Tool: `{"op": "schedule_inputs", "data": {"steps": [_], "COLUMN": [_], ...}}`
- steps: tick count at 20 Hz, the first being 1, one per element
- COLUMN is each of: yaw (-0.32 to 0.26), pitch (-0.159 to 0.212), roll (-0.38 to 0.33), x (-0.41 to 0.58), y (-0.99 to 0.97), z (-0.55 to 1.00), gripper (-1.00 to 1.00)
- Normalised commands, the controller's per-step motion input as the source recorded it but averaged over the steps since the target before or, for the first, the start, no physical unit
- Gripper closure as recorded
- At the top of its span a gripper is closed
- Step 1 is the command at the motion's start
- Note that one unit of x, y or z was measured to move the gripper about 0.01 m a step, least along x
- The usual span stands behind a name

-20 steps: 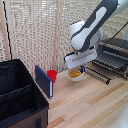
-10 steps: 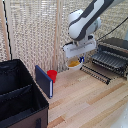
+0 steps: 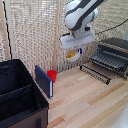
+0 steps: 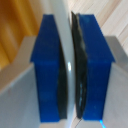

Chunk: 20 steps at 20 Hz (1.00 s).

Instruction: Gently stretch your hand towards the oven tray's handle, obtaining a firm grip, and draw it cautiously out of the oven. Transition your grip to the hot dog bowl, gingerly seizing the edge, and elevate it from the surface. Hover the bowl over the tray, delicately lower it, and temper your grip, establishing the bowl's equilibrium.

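Note:
In the exterior view my gripper (image 3: 78,48) is shut on the rim of the hot dog bowl (image 3: 72,55), a small white bowl with yellowish food. The bowl hangs in the air well above the wooden table, to the exterior view's left of the oven (image 3: 116,49). The oven tray (image 3: 107,59), a dark wire rack, sticks out of the oven's front over the lowered door (image 3: 95,72). In the wrist view the blue pads (image 4: 49,70) press on the bowl's thin white edge (image 4: 66,60).
A red cup (image 3: 52,75) and an upright blue flat object (image 3: 43,81) stand on the table below and to the exterior view's left of the bowl. A large black fabric bin (image 3: 20,97) fills the near left corner. A slatted blind (image 3: 35,35) forms the back wall.
The gripper has risen with the bowl, lifting it from just above the table to well above it. The oven and tray have not moved.

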Motion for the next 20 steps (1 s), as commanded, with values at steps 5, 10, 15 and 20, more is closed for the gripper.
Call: {"op": "schedule_inputs", "data": {"steps": [5,10,15,20], "yaw": [-0.303,-0.311,-0.26,-0.208], "pitch": [-0.108,-0.143,-0.133,-0.073], "roll": [-0.027,0.0,0.0,0.003], "x": [0.19,0.12,0.109,0.03], "y": [-0.13,-0.2,-0.42,-0.6], "z": [0.22,0.14,0.19,0.3], "gripper": [1.0,1.0,1.0,1.0]}}
